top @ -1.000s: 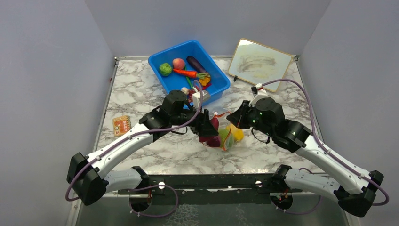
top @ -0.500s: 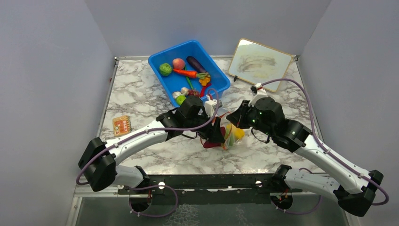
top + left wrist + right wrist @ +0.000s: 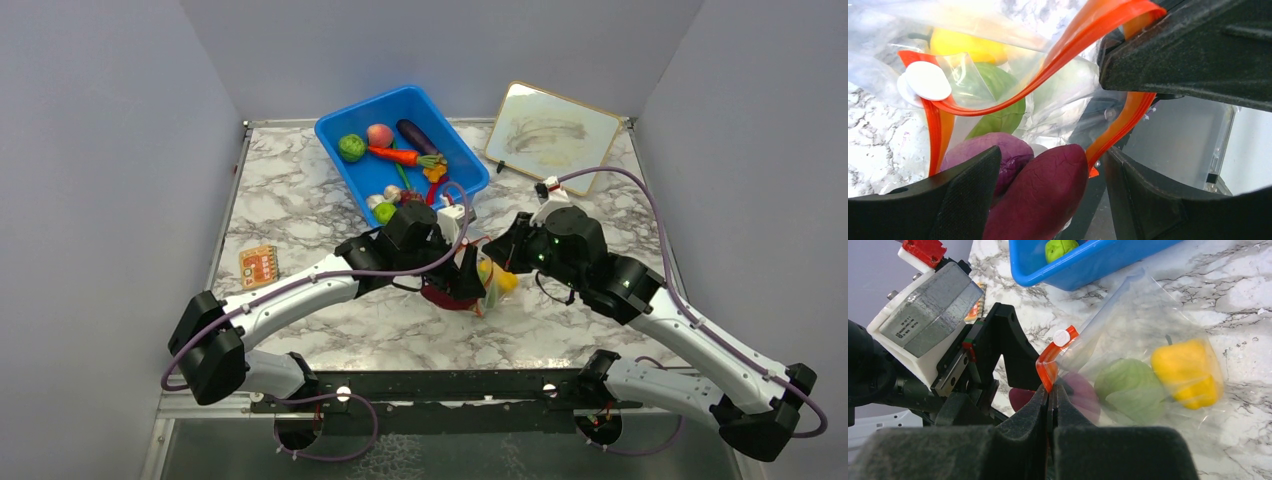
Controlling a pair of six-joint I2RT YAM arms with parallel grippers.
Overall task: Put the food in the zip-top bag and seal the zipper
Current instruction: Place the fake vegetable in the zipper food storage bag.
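Grey walls box in the marble tabletop (image 3: pixel 290 200) on three sides. Your open room is the bare stretch at the left of the top view, plus the strip along the bottom between the arm bases and the bag.

The zip-top bag (image 3: pixel 1148 315) lies mid-tabletop between your two hands, with its mouth facing the left one. Your right hand (image 3: pixel 1050 400) is pinched tight on the zipper (image 3: pixel 1047 367). Your left hand (image 3: pixel 1048 185) is at the mouth with its fingers apart. A dark red piece (image 3: pixel 1040 192) lies between them with a gap at its right, and it touches a purple piece (image 3: pixel 1003 152).

What's in the way:
- The blue bin (image 3: pixel 368 178), upper centre, has its near corner just beside your left wrist.
- The framed board (image 3: pixel 552 135), upper right, is well apart from the bag.
- The small orange card (image 3: pixel 258 264) sits near the left edge.

Counts:
- **Bag:** one yellow pepper (image 3: pixel 1188 372), one green cabbage (image 3: pixel 1125 385), and the two pieces at the mouth.
- **Bin:** one second cabbage (image 3: pixel 351 147), one peach (image 3: pixel 379 134), one carrot (image 3: pixel 393 155) and one eggplant (image 3: pixel 413 134). There are also bits at the near corner that your arm partly hides, so I can't count those.
- **Other:** one bin, one board, one card.
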